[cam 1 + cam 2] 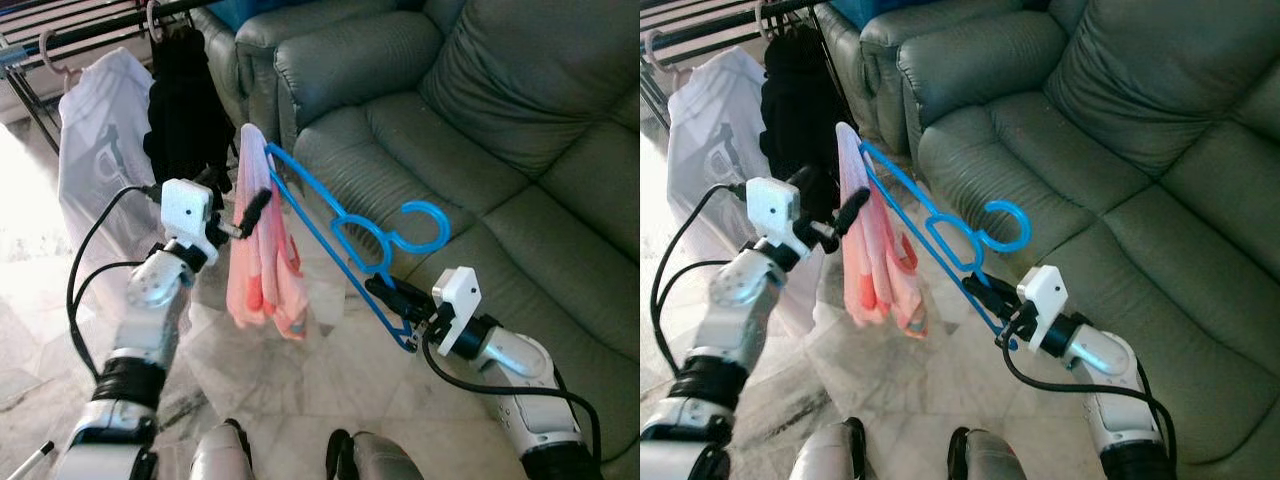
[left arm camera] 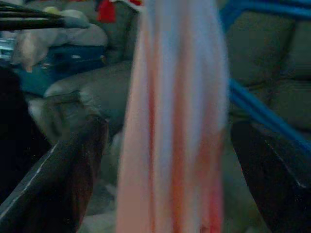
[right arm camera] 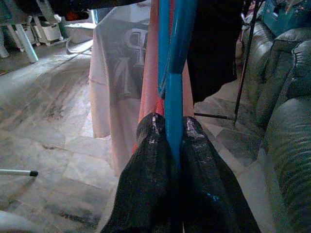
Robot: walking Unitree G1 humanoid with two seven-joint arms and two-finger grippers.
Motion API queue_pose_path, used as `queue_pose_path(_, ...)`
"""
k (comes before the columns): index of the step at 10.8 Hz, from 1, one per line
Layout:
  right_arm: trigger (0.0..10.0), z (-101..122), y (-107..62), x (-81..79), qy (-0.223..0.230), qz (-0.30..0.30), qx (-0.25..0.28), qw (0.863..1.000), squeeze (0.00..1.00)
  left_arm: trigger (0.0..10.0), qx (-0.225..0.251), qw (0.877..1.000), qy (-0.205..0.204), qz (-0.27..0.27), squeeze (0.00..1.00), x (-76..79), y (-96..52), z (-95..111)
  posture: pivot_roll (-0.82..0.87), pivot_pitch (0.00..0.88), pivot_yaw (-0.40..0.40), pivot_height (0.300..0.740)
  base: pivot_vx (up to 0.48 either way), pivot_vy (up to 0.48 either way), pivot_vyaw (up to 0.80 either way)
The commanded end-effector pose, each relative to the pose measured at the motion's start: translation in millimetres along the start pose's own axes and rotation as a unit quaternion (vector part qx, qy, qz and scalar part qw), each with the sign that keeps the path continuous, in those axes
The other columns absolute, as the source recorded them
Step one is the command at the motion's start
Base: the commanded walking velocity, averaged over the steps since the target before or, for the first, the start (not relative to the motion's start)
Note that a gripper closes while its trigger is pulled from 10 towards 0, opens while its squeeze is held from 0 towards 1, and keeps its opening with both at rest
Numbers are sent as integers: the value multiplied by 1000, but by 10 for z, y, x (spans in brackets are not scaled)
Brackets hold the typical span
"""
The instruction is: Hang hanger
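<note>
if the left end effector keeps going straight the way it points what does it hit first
Most likely the pink cloth draped on the blue hanger: it hangs between the open fingers of the left end effector, just ahead. How near is unclear.

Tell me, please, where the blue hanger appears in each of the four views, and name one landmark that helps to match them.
Left eye view: blue hanger slants across the centre, its low end in the right gripper.
Right eye view: the same slant, centre.
Left wrist view: blue bars at the upper right.
Right wrist view: the bar runs up the middle, clamped between the fingers.
Shared landmark: the pink cloth draped on the hanger.
</note>
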State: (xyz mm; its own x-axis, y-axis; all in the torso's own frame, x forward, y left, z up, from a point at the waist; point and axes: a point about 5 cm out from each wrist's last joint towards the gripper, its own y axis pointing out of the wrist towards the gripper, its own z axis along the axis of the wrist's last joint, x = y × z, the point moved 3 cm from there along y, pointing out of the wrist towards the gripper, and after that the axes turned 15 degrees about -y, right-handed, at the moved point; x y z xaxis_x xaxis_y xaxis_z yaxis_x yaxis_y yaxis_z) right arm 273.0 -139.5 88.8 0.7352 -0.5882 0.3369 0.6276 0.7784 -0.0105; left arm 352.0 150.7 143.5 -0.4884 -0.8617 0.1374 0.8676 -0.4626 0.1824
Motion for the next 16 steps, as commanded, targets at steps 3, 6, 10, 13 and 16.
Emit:
queue_pose_path(3,10000,36,19,2,-11,9,11,1000,0,10000,-12,999,-9,-38,0,160,23,-30,-58,163,-50,740,0,0,0)
queue_pose_path(6,10000,60,16,-27,-2,20,17,1000,0,0,-10,999,-27,-39,0,170,57,-27,-62,162,-49,740,0,0,0)
queue_pose_path(10,10000,102,2,-80,15,42,27,999,0,0,-11,999,-28,-37,0,156,86,-38,-68,161,-48,740,0,0,0)
queue_pose_path(13,10000,110,-30,-104,28,56,27,998,0,0,-12,999,-21,-26,0,103,81,-44,-69,159,-47,740,0,0,0)
queue_pose_path(16,10000,94,-55,-95,28,60,20,998,0,10000,-22,999,1,-32,0,67,64,-32,-67,161,-47,740,0,0,0)
